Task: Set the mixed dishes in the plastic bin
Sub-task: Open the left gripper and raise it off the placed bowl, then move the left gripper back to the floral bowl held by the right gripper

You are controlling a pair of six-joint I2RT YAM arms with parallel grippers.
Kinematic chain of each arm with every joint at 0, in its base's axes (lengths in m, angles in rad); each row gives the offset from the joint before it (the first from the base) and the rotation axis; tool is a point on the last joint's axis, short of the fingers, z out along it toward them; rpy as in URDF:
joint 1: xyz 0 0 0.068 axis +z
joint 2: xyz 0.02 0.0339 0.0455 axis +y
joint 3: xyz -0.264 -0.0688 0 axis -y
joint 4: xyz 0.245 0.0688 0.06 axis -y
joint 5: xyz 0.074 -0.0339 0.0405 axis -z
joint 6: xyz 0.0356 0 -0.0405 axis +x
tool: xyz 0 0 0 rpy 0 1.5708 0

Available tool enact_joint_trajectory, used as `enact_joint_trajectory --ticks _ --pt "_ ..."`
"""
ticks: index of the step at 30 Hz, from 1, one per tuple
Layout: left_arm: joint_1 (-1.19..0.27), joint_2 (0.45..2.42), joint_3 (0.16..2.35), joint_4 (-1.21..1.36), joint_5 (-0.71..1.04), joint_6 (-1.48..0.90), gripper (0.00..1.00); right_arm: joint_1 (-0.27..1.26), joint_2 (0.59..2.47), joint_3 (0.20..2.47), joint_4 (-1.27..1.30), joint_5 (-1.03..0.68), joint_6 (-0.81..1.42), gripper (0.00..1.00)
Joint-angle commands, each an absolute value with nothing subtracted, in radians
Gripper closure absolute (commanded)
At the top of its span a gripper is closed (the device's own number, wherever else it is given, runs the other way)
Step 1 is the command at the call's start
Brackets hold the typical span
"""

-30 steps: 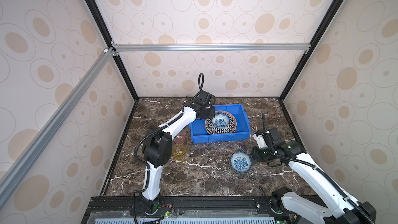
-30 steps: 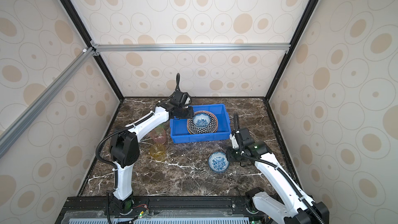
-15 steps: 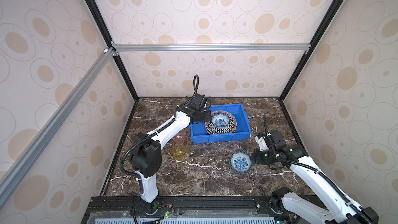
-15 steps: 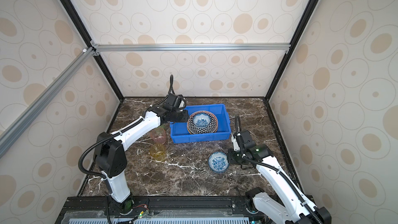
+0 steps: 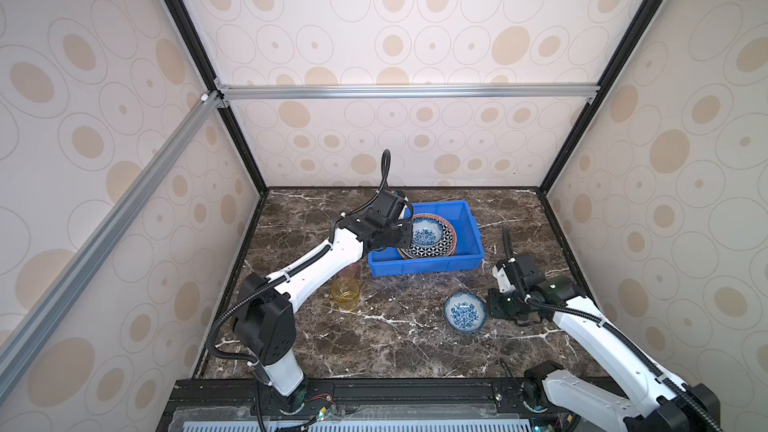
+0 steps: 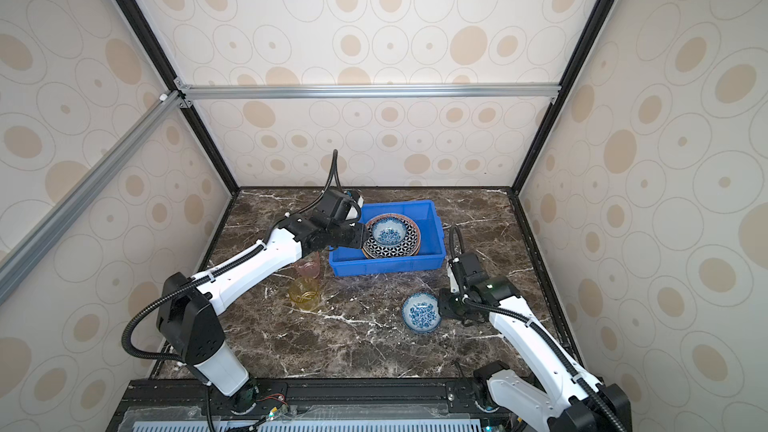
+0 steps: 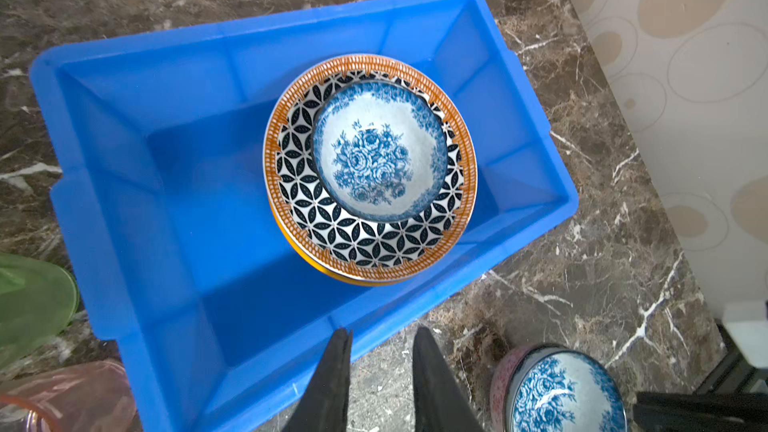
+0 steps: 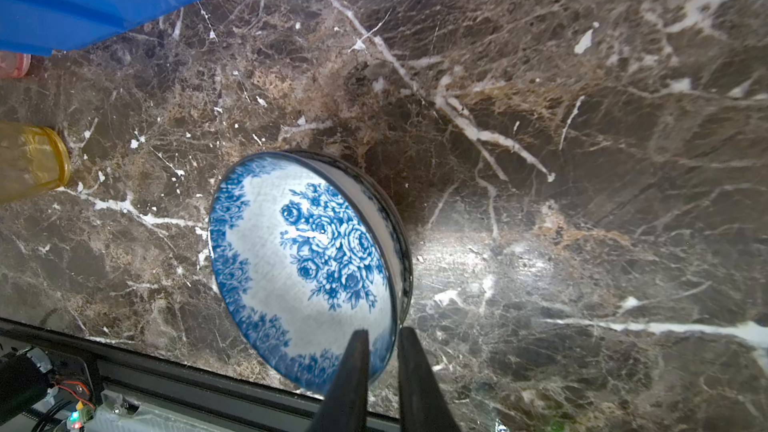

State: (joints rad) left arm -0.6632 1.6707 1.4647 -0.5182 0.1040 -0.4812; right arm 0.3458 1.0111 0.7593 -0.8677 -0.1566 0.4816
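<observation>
Left gripper (image 7: pixel 382 367) hangs right over the rim of the plastic bin (image 7: pixel 124 47), fingers narrow with nothing between them. Straight out past its fingertips, inside the bin, there's a plate stack. On top is the black-and-white geometric plate (image 7: pixel 365 238) with its orange band, and a yellow-edged plate (image 7: pixel 328 275) peeks out underneath. The nested bowl (image 7: pixel 378 155), blue-floral, sits upright on the stack.

Over to the right gripper (image 8: pixel 384 351): its fingers are drawn close, above the rim of the loose bowl (image 8: pixel 303 259), not gripping it. That bowl is out on the table, well short of the bin, and sits flat.

Behind the left fingers, under that forearm, the pink cup (image 6: pixel 308 266) and yellow cup (image 6: pixel 304 293) stand just beside each other, outside the bin. The green cup (image 7: pixel 29 297) shows at the edge of the left wrist view, also outside.

As for room, there's bare blue floor beside the stack, toward the left fingers. Between the right fingertips and the bin's front wall lies an open stretch of table. The black front rail (image 8: pixel 187 371) runs close by the loose bowl.

The table (image 5: pixel 374 347) is dark brown marble with white veins. Cream walls (image 5: pixel 374 14) with tan ovals close in, with an aluminium bar (image 5: pixel 407 91) across the back.
</observation>
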Motion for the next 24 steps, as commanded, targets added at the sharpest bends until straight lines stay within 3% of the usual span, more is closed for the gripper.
enact_joint_trajectory --ticks 1,24 --pt "-0.675 1.628 1.440 -0.530 0.095 -0.466 0.73 0.350 1.021 0.739 -0.853 -0.145 0.494 0.83" --pt "-0.777 1.684 1.393 -0.523 0.169 -0.471 0.73 0.350 1.049 0.714 -0.821 -0.150 0.475 0.88"
